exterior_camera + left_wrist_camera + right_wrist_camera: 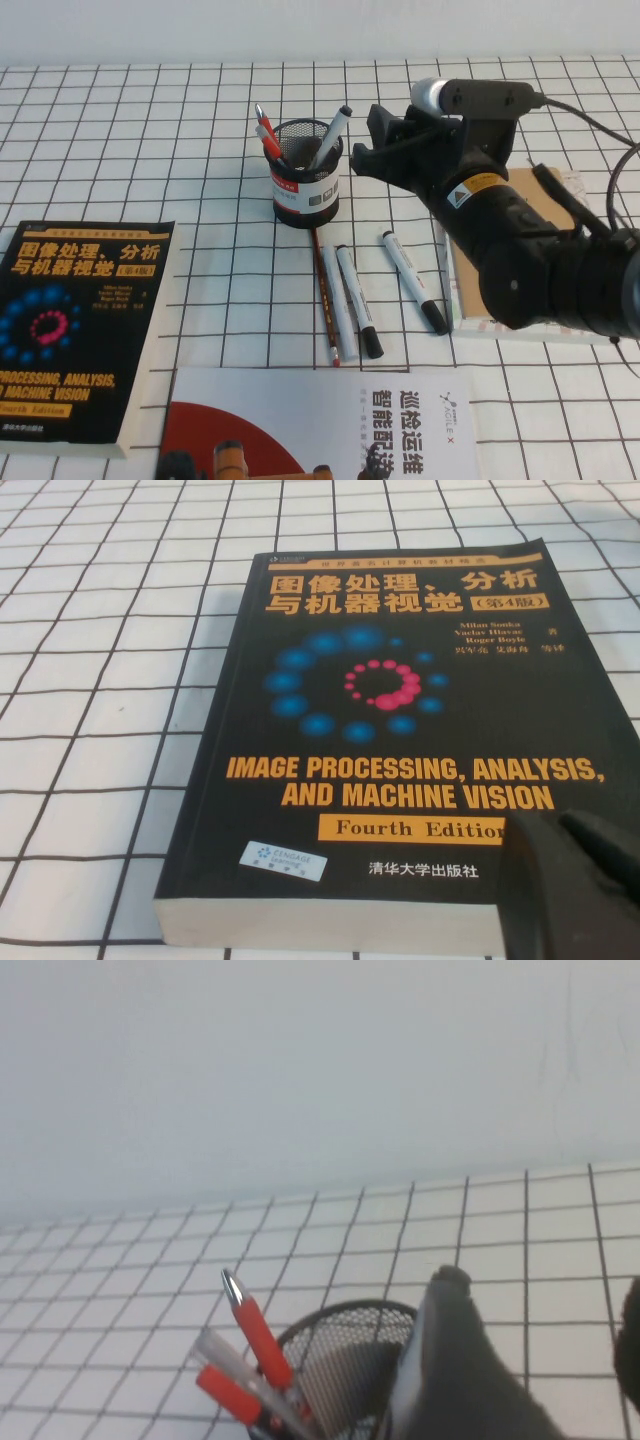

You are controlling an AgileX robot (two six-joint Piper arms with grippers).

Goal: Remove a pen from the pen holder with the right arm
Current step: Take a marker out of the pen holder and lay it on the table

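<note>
The right tool [372, 140] hangs spread and empty just right of the pen holder [306, 185], apparently lined up on the marker [331, 133] leaning rightward in it. The left tool [575, 880] sits parked in front of the book [400, 740]; its state cannot be told.

table cover [120, 130]: white, black grid of squares
pen holder [305, 190]: black mesh, red-and-white label
pen [266, 132]: red
markers [357, 300]: white bodies, black caps
pencil [324, 290]: thin, red-brown
book [80, 330]: black cover, orange title, rings of blue and pink dots
brochure [330, 420]: white, red disc
right gripper [363, 138]: black
left gripper [580, 880]: black
</note>
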